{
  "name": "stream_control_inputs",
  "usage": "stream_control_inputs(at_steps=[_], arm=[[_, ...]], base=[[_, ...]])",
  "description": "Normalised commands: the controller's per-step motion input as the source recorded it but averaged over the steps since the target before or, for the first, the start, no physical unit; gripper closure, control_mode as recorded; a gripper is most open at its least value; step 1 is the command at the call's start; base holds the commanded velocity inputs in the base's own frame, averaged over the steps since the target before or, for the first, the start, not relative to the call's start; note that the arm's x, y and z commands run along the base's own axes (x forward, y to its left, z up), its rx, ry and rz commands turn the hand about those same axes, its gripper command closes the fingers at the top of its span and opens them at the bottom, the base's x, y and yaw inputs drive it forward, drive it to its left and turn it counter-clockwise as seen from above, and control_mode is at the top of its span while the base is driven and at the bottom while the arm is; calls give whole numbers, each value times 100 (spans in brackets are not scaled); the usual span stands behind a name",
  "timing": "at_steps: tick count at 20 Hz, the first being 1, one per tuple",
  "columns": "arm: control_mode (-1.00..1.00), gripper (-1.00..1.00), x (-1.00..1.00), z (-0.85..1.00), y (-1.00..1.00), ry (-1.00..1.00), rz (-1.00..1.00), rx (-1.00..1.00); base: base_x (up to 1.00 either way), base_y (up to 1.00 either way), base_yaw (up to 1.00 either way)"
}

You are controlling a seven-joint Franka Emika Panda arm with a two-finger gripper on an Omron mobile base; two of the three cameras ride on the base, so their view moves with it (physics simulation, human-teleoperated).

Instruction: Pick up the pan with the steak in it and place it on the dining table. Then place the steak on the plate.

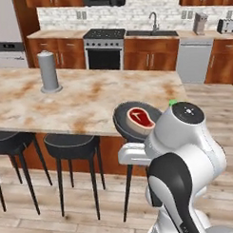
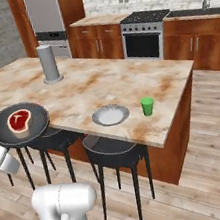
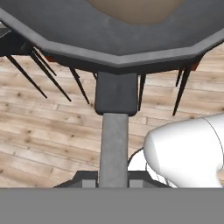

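Observation:
The black pan (image 1: 122, 119) hangs level in the air at the near edge of the dining table (image 1: 80, 100), above the stools. The red steak (image 1: 141, 117) lies in it, also seen as the steak (image 2: 20, 120) in the pan (image 2: 39, 122). My gripper (image 3: 113, 183) is shut on the end of the pan's long handle (image 3: 114, 140), and the hand view looks down into the pan. The grey plate (image 2: 111, 115) lies on the dining table (image 2: 102, 83) near its front edge, right of the pan and apart from it.
A green cup (image 2: 148, 105) stands just right of the plate. A tall grey cylinder (image 2: 48, 64) stands farther back on the table. Black bar stools (image 2: 114, 152) line the table's near side under the pan. The stove and counters run along the back wall.

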Motion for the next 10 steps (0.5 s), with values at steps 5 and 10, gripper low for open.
stream_control_inputs(at_steps=[5,10], arm=[[100,100,0,0,0,0,0,0],[100,100,0,0,0,0,0,0]], base=[[5,7,-30],[1,2,-1]])
